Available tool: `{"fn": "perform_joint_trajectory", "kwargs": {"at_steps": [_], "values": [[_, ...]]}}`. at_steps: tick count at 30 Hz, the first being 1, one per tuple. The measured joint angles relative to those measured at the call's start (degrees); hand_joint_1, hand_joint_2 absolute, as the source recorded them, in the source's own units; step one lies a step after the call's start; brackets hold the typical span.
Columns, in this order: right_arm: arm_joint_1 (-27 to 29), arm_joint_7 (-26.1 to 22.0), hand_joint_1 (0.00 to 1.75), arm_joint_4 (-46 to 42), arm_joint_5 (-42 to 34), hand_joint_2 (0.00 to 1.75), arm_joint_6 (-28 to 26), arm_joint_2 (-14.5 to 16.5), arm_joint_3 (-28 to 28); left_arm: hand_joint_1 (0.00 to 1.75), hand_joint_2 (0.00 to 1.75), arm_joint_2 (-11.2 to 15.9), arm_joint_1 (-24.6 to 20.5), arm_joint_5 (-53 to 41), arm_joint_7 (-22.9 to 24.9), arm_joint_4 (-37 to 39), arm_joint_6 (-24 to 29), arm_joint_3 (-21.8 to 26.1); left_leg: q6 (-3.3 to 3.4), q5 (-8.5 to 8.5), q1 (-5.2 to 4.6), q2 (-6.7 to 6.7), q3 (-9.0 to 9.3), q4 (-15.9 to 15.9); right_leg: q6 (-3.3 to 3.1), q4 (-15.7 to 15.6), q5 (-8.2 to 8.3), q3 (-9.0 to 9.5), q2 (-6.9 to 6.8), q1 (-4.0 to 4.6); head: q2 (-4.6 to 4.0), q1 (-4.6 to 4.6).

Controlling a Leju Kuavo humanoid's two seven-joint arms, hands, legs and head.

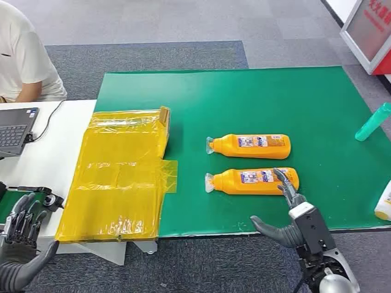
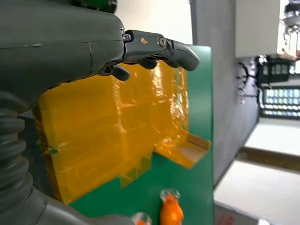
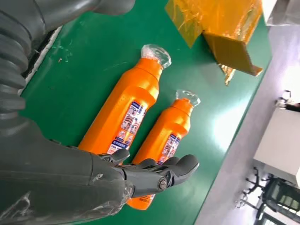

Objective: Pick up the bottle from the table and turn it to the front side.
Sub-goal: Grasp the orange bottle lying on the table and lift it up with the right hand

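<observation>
Two orange bottles lie on their sides on the green mat, clear caps toward the left. The nearer bottle is close to the front edge, the farther bottle lies parallel behind it. My right hand hovers open at the base end of the nearer bottle, fingers spread over it, thumb out toward the mat's edge, nothing held. At the lower left my left hand is open in front of the white table, empty.
A flattened yellow-taped box covers the mat's left edge. A teal bottle and a white bottle lie at the right. A person sits at the far left by a laptop on the white table.
</observation>
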Motion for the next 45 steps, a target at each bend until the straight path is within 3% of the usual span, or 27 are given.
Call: {"fn": "perform_joint_trajectory", "kwargs": {"at_steps": [3, 8, 15, 37, 41, 45], "values": [[1.17, -2.56, 0.0, -0.42, -3.11, 1.75, 1.88, -1.49, -2.92, 0.0, 1.75, 0.01, -0.06, -4.63, -1.06, 0.09, 3.47, -4.07, 0.07, -0.05, -0.02, -0.04, 0.01, 0.0, 0.07, -0.02, -0.03, 0.08, -0.05, -0.06, 0.0, 0.01], [1.9, -6.73, 0.0, -0.6, -5.57, 1.75, 9.25, -2.95, -13.58, 0.0, 1.75, 1.13, -1.64, -8.55, -2.66, 1.49, 12.46, -14.74, 0.12, -0.1, -0.11, -0.07, 0.03, 0.0, 0.13, -0.02, 0.02, 0.15, -0.05, -0.16, -0.01, 0.01], [1.92, -7.26, 0.0, -1.48, -5.34, 1.75, 11.79, -3.04, -21.9, 0.0, 1.75, 2.98, -1.72, -7.94, -2.96, 2.07, 14.25, -20.52, 0.1, -0.08, -0.1, -0.07, 0.04, 0.0, 0.12, -0.02, 0.0, 0.15, -0.05, -0.13, -0.01, 0.01], [1.37, -7.62, 0.0, -0.72, -6.54, 1.75, 18.09, -4.24, -33.44, 0.0, 1.75, 4.92, -0.83, -6.75, -4.95, 2.24, 13.06, -22.68, 0.12, -0.1, -0.1, -0.07, 0.02, 0.0, 0.14, -0.02, -0.02, 0.16, -0.05, -0.14, -0.01, 0.01], [1.8, -7.59, 0.0, -1.66, -1.72, 1.75, 18.15, -3.39, -32.17, 0.0, 1.75, 4.0, 0.32, -5.67, -4.68, 0.77, 11.18, -21.13, 0.1, -0.11, -0.08, -0.07, -0.03, 0.0, 0.12, 0.0, -0.04, 0.2, -0.05, -0.11, -0.01, 0.02], [2.39, -5.74, 0.0, -2.71, 2.72, 1.75, 11.65, -1.24, -24.23, 0.0, 1.75, 2.15, 1.08, -0.18, -2.88, -2.03, 5.21, -14.29, 0.01, -0.11, -0.04, -0.06, -0.03, -0.02, 0.05, 0.04, -0.08, 0.2, -0.04, -0.06, 0.0, 0.01]]}}
